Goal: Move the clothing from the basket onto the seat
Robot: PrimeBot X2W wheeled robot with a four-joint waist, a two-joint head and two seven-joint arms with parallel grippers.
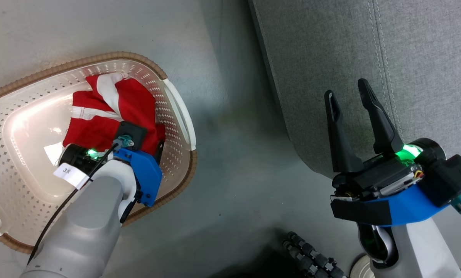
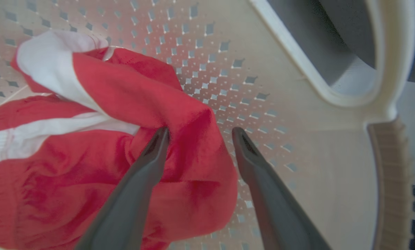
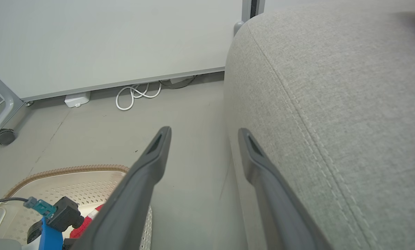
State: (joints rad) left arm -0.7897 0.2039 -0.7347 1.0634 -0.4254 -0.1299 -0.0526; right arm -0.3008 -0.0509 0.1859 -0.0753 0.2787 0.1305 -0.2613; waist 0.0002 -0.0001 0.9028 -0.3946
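While our left gripper [image 2: 198,133] sits inside the basket [image 1: 178,112], fingers apart astride a red fold, the clothing [image 1: 134,104] (bunched) runs lengthwise toward the far rim; our right gripper [image 1: 348,87] gapes beside the seat [image 1: 427,58].

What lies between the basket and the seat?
Just a stretch of bare grey floor separates the basket from the seat; the head view shows this.

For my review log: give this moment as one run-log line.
phase: pre-grasp | left gripper: open, fingers astride a fold of clothing in basket | right gripper: open, empty, beside seat
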